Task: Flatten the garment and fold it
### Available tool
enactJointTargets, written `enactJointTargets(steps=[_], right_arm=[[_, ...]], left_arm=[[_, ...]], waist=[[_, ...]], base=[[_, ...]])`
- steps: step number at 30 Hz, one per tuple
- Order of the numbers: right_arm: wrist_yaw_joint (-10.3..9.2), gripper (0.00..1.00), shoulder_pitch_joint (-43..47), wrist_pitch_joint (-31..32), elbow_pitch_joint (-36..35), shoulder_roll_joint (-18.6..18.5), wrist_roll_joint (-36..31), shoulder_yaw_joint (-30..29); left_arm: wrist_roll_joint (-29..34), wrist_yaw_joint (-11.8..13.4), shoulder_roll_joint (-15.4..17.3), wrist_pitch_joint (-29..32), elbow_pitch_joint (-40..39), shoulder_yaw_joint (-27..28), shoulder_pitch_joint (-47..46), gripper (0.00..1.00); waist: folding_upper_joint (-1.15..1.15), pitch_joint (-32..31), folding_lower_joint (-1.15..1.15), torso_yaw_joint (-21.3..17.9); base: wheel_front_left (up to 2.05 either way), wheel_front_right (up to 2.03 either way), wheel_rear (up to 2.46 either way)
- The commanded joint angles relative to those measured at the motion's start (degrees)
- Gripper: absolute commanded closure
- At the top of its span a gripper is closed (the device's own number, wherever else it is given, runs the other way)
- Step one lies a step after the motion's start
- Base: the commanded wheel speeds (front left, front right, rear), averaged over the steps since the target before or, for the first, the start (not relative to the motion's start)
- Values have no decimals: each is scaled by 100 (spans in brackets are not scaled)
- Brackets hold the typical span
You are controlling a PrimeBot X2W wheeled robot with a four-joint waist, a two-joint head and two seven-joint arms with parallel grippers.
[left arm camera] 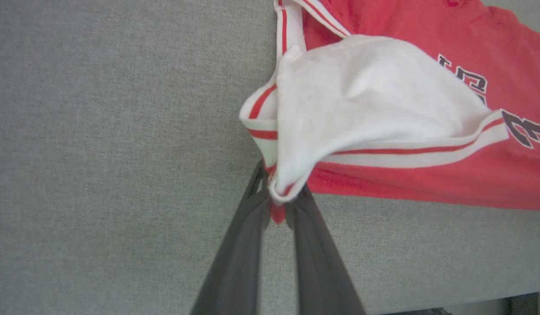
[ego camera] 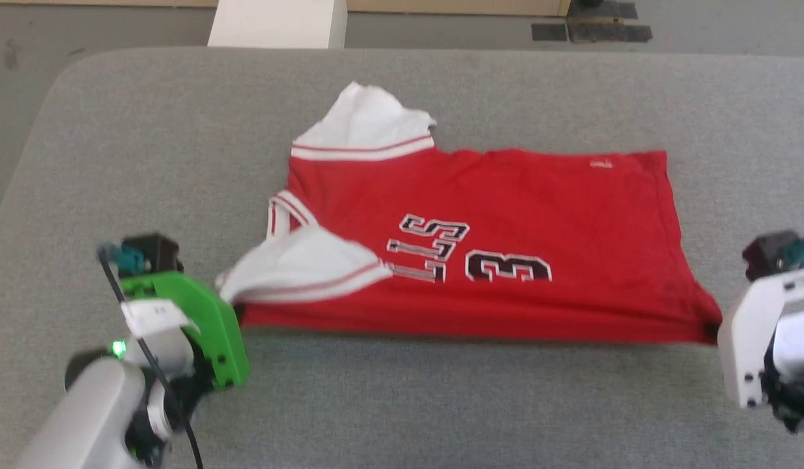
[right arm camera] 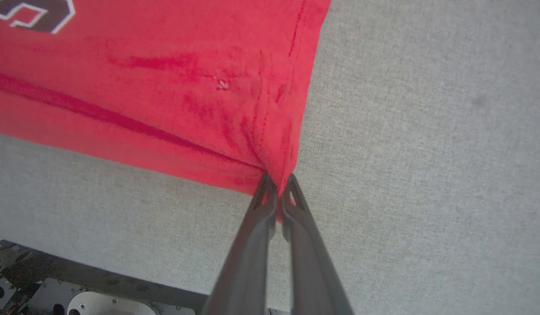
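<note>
The jersey (ego camera: 506, 215) lies spread across the middle of the grey table (ego camera: 441, 404), front up, collar end toward the table's left edge and hem toward the right. The left gripper (left arm camera: 278, 205) is clamped on the near shoulder corner, where the white sleeve (left arm camera: 362, 96) bunches and flops over the lettering. The right gripper (right arm camera: 278, 192) pinches the near hem corner tight. The body looks mostly smooth, so flattening seems well along, though the far sleeve (ego camera: 366, 124) juts out crumpled. No clear fold shows yet. With both near corners held, the jersey looks ready to be let go.
</note>
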Motion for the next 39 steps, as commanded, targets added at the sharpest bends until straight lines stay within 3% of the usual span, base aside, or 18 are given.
enactJointTargets(steps=[1, 7, 8, 9, 10, 11, 12, 13, 19, 25, 31, 39], right_arm=[[-10, 100, 169, 31, 16, 21, 23, -49], [-10, 100, 589, -13, 377, 256, -80, 38], [-10, 100, 575, -65, 450, 285, -89, 33], [-10, 100, 545, -141, 539, 308, -113, 37], [-10, 100, 521, -193, 606, 315, -139, 50], [-10, 53, 488, -266, 673, 343, -133, 59], [-10, 16, 456, -334, 712, 354, -139, 71], [-10, 0, 419, -388, 761, 358, -135, 91], [-10, 0, 267, -576, 656, 283, 57, -16], [-10, 0, 91, -715, 64, 225, 290, -481], [-10, 0, -350, -1872, -269, 385, 5, -989], [-10, 0, -654, -3505, 110, 427, -251, -938]], left_arm=[[-61, 73, 41, 19, 1, 14, 204, 100], [-313, 54, -219, -74, 442, -56, 683, 100], [-319, 42, -241, -91, 523, -61, 677, 94], [-334, 23, -271, -97, 615, -69, 659, 18], [-349, 1, -299, -112, 677, -69, 638, 0], [-370, -31, -329, -134, 748, -65, 613, 0], [-378, -49, -338, -133, 800, -67, 591, 0], [-393, -68, -347, -136, 841, -56, 553, 0], [-390, -112, -182, -45, 663, 23, 344, 0], [-332, -90, 13, -169, 42, 305, 22, 0], [75, -541, -160, -1457, -183, 514, -351, 0], [799, -1204, -587, -3622, 563, 464, -642, 0]], waist=[[0, -28, 0, -15], [0, 35, 0, -54], [0, 42, 0, -57], [0, 50, 0, -58], [0, 50, 0, -57], [0, 42, 0, -58], [0, 36, 0, -62], [0, 19, 0, -66], [0, -183, 0, -68], [0, -381, 0, -80], [0, -360, 0, -124], [0, -46, 0, -88]], base=[[0, 0, 0], [0, 0, 0], [0, 0, 0], [0, 0, 0], [0, 0, 0], [0, 0, 0], [0, 0, 0], [0, 0, 0], [0, 0, 0], [0, 0, 0], [0, 0, 0], [0, 0, 0]])
